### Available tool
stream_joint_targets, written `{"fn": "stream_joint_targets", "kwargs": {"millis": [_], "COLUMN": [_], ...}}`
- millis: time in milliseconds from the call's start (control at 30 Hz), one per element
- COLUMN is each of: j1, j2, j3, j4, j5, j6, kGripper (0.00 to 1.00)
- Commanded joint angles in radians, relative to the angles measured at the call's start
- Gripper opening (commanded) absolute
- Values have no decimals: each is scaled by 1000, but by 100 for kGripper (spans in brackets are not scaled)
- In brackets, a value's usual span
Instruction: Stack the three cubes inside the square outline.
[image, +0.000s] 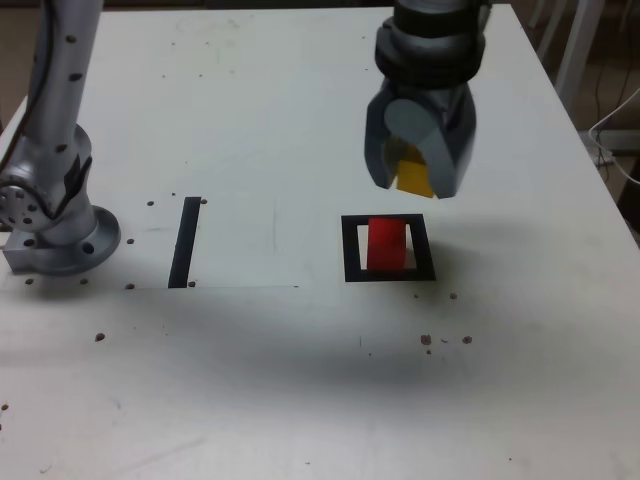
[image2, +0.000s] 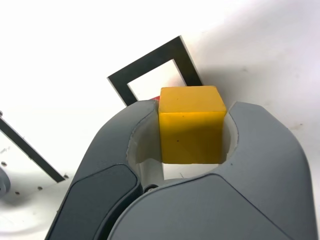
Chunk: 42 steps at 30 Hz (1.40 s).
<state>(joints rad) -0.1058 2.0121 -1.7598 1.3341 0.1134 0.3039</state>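
My gripper (image: 418, 180) hangs in the air, shut on the yellow cube (image: 414, 176), which shows between the grey jaws. In the wrist view the yellow cube (image2: 191, 124) fills the gap between the jaws of the gripper (image2: 190, 132). The red cube (image: 386, 245) sits on the table inside the square outline (image: 350, 250), just below and in front of the gripper in the exterior view. In the wrist view the square outline (image2: 150, 65) shows beyond the yellow cube, with only a sliver of red at the cube's edge. The green cube is out of view.
A straight black strip (image: 184, 242) lies on a white sheet toward the exterior view's left. The arm's grey base (image: 60, 235) stands at the far left. The table's right edge (image: 600, 170) runs well to the right of the gripper in the exterior view.
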Motion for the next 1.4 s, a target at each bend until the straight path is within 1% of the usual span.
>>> {"fn": "stream_joint_targets", "kwargs": {"millis": [0,100,300,467,567,867,1100,1367], "j1": [-7,-11,-19,-26,-31,-34,-34,-34], "j2": [-22,-40,-47,-49,-52,-62,-59,-45], "j3": [19,55,89,108,129,196,213,234], "j4": [-7,-16,-24,-23,-28,-87,-114,-158], "j5": [7,7,-15,-36,-42,-46,-67,-77], "j6": [-34,-94,-160,-182,-196,-208,-224,-259], "kGripper": [16,16,16,16,16,16,17,17]}}
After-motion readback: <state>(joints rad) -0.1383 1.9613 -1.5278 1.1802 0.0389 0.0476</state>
